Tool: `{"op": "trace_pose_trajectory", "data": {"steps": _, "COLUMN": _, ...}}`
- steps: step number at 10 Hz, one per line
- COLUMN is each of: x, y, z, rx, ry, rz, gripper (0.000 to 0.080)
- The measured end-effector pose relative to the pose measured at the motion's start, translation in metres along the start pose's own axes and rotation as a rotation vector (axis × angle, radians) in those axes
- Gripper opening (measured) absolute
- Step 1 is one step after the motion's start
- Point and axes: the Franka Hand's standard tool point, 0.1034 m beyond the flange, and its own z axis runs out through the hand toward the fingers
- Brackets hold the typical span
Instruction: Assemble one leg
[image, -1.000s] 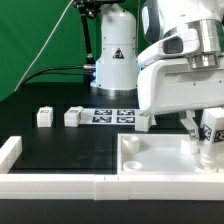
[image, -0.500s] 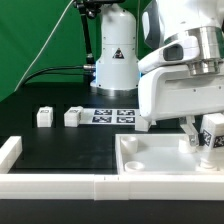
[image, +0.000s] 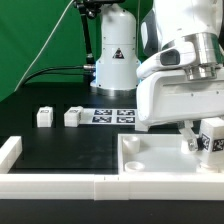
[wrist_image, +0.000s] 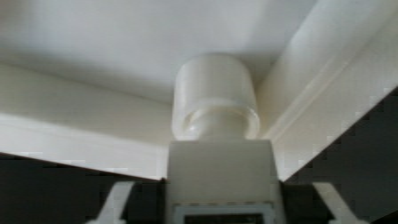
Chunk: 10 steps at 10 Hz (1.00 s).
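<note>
My gripper (image: 203, 138) is shut on a leg (image: 212, 140), a small white block with a black-and-white tag. I hold it tilted, its end in a round socket at the right part of the large white tray (image: 150, 160). In the wrist view the leg (wrist_image: 222, 110) stands between my fingers (wrist_image: 119, 200), and its narrow end sits in the round socket in the tray's corner. Two more legs (image: 44, 116) (image: 72, 116) lie on the black table at the exterior view's left. A third leg (image: 146, 122) peeks out beside my hand.
The marker board (image: 112, 114) lies to the right of the two loose legs, in front of the arm's base (image: 115, 55). A long white border rail (image: 60, 184) runs along the front, with a short piece (image: 9, 150) at the left.
My gripper has gone down with the leg in it, closer to the tray. The loose legs have not moved.
</note>
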Motion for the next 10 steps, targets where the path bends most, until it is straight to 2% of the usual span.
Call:
{"op": "trace_pose_trajectory", "data": {"steps": 2, "x": 0.000, "y": 0.000, "z": 0.000, "rx": -0.001, "ry": 0.002, "rz": 0.000, "gripper": 0.0291}}
{"op": "trace_pose_trajectory", "data": {"steps": 3, "x": 0.000, "y": 0.000, "z": 0.000, "rx": -0.001, "ry": 0.002, "rz": 0.000, "gripper": 0.0352}}
{"op": "trace_pose_trajectory", "data": {"steps": 4, "x": 0.000, "y": 0.000, "z": 0.000, "rx": -0.001, "ry": 0.002, "rz": 0.000, "gripper": 0.0528}}
{"op": "trace_pose_trajectory", "data": {"steps": 5, "x": 0.000, "y": 0.000, "z": 0.000, "rx": -0.001, "ry": 0.002, "rz": 0.000, "gripper": 0.0528}}
{"op": "trace_pose_trajectory", "data": {"steps": 6, "x": 0.000, "y": 0.000, "z": 0.000, "rx": -0.001, "ry": 0.002, "rz": 0.000, "gripper": 0.0623}}
{"op": "trace_pose_trajectory", "data": {"steps": 9, "x": 0.001, "y": 0.000, "z": -0.001, "rx": 0.000, "ry": 0.000, "rz": -0.001, "gripper": 0.0648}}
{"op": "trace_pose_trajectory", "data": {"steps": 10, "x": 0.008, "y": 0.002, "z": -0.011, "rx": 0.003, "ry": -0.014, "rz": -0.004, "gripper": 0.0648}}
